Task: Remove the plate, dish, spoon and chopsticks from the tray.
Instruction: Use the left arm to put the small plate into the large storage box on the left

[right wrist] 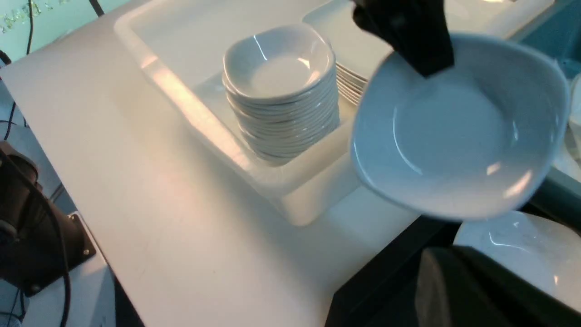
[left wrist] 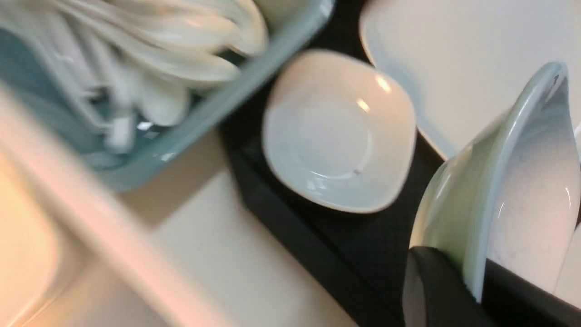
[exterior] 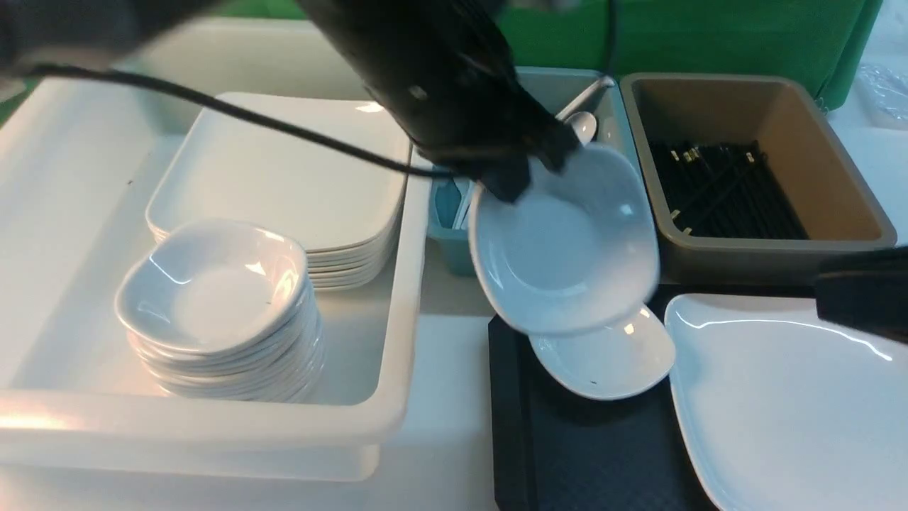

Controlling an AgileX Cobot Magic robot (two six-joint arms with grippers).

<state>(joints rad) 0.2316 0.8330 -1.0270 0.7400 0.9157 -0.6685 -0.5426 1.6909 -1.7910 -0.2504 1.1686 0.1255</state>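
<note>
My left gripper [exterior: 518,177] is shut on the rim of a small white dish [exterior: 564,255] and holds it tilted in the air above the far left corner of the black tray [exterior: 567,447]. In the left wrist view the fingers [left wrist: 435,290] pinch that dish's edge [left wrist: 522,181]. A second small dish [exterior: 603,358] rests on the tray beneath it. The large white plate [exterior: 780,397] lies on the tray's right side. My right gripper [exterior: 862,294] hovers shut and empty over the plate's far edge. No spoon or chopsticks show on the tray.
A white tub [exterior: 397,298] on the left holds a stack of small dishes [exterior: 220,312] and a stack of plates [exterior: 284,177]. Behind the tray stand a teal bin [exterior: 454,255] with white spoons [exterior: 583,126] and a brown tub [exterior: 837,163] with black chopsticks [exterior: 723,191].
</note>
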